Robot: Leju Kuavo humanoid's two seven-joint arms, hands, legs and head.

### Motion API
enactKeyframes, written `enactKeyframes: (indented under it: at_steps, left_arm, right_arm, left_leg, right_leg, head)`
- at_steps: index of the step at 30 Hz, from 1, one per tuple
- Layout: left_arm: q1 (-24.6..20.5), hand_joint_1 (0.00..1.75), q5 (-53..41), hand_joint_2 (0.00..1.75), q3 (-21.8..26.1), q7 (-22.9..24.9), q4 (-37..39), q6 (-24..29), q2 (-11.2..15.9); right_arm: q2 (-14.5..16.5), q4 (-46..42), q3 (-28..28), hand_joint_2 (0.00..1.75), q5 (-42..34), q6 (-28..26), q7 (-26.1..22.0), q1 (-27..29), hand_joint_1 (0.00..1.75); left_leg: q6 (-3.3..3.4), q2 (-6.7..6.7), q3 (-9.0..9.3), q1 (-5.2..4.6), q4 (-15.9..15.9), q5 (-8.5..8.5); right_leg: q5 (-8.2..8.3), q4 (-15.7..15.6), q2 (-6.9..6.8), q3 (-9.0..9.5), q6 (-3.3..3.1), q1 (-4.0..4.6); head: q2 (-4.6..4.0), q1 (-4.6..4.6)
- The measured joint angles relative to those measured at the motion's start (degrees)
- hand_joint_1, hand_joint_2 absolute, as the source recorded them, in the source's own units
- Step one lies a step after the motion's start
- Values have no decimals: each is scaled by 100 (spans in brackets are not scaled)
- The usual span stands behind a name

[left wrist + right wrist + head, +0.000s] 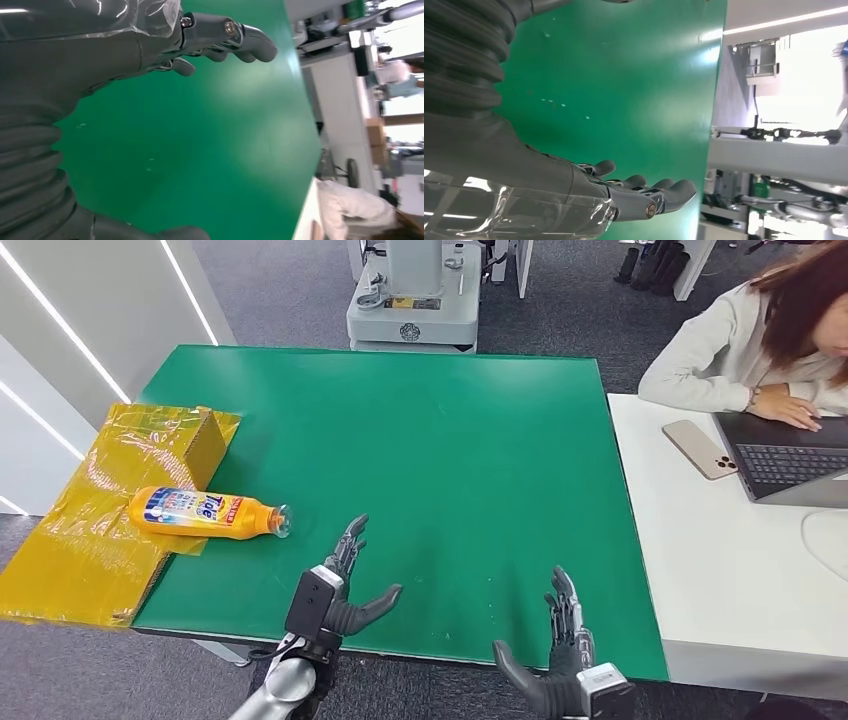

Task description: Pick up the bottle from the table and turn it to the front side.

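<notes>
On the green table (450,440) the bottle (205,512) lies on its side, label up, just left of my left hand (335,592), both my hands empty with fingers spread, right hand (560,655) farther off; whether grasping or done, I cannot tell.

Green table (450,440) as landmark, yellow-wrapped cardboard box (110,500) overlapping its left edge, white desk (720,580) touching its right edge, phone (699,448) and open laptop (785,465) on that desk, seated person (760,340) typing, grey machine base (413,300) beyond the table's far edge.
</notes>
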Motion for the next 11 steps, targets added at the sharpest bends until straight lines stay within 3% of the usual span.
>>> enactKeyframes:
  at_steps: [11]
  left_arm:
    - [94,0,86,175,35,-64,118,62,61]
  right_arm:
    - [17,-243,-11,175,-111,-94,13,156,0]
  left_leg:
    - [-1,-1,2,0,0,1]
  right_leg:
    - [1,1,0,1,-1,0]
  head:
    - [-1,0]
